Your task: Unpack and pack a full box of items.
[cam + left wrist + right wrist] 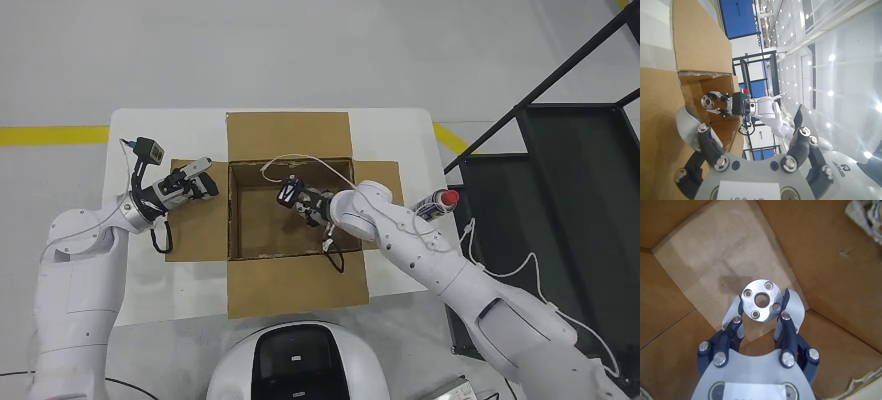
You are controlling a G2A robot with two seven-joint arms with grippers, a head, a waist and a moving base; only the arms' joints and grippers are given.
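An open cardboard box [250, 265] sits mid-table with its flaps spread flat. My right gripper [762, 304] is inside the box [829, 256], shut on a round metal flange [761, 302] that has a centre hole and several bolt holes. It holds the flange [707, 101] above the bare box floor. From above, the right gripper [291, 192] is near the middle of the box interior. My left gripper [203, 180] hovers over the box's left flap [195, 235], open and holding nothing; its fingers [689, 128] stand wide apart beside the box wall [660, 113].
A spray can with a red cap [436, 205] stands at the table's right edge. A black metal frame [560, 110] stands right of the table. White cables [300, 160] run along my right arm. A yellow floor line [50, 134] runs behind the table.
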